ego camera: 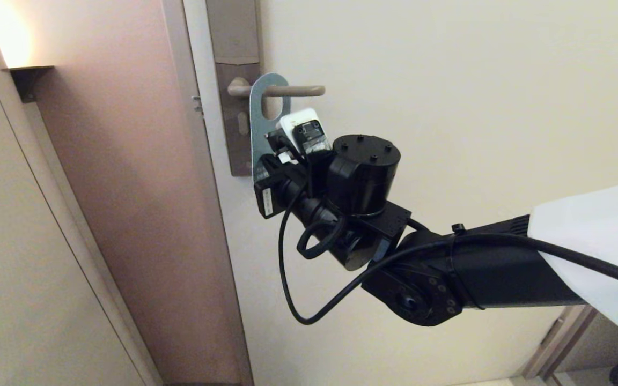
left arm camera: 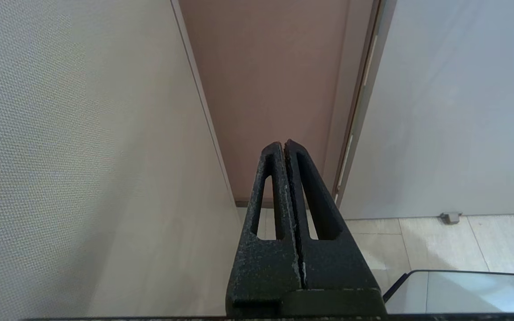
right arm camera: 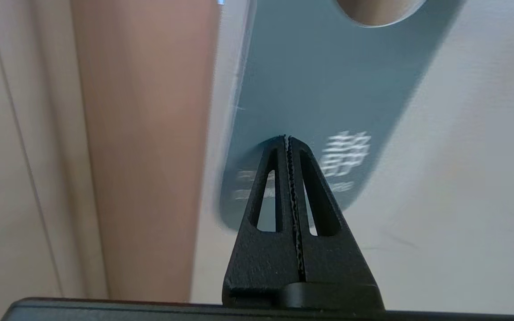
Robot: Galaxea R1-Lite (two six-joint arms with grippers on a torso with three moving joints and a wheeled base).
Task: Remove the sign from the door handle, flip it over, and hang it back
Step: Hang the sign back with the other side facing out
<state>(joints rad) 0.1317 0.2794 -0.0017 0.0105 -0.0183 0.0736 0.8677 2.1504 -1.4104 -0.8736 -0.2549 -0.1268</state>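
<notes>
On the slim beige-grey metal lever door handle (ego camera: pixel 279 90), the flat blue-grey hanger sign (right arm camera: pixel 328 89) hangs, blue face outward. Right pincer (right arm camera: pixel 287 139), clenched empty, points at its lower half; sign already hung back.

The sign (ego camera: pixel 258 115) shows blue with white lettering; the door handle (ego camera: pixel 293 90) is beige-grey.
</notes>
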